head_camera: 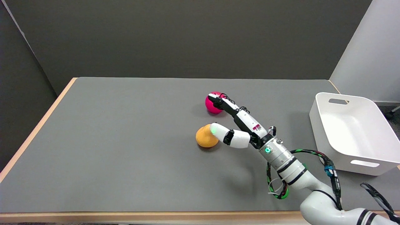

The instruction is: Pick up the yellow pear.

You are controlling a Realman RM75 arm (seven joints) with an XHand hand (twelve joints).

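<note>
Both fruits under spread, empty fingers [225, 104] — thumb over yellow pear [204, 137], fingertips over red apple [212, 105]

A grey table [125, 150] carries a yellow pear [204, 139], red apple [212, 105] and white bin [350, 134].

bare grey table top [125, 150] lies left of and before the yellow pear [205, 138]; a glossy red apple [212, 104] stands near behind it; a white plastic bin [350, 131] sits well right.

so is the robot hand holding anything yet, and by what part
Nothing is held. The robot hand is spread open: its thumb overlaps the right side of the yellow pear, which sits on the table, with no finger closed around it.
</note>
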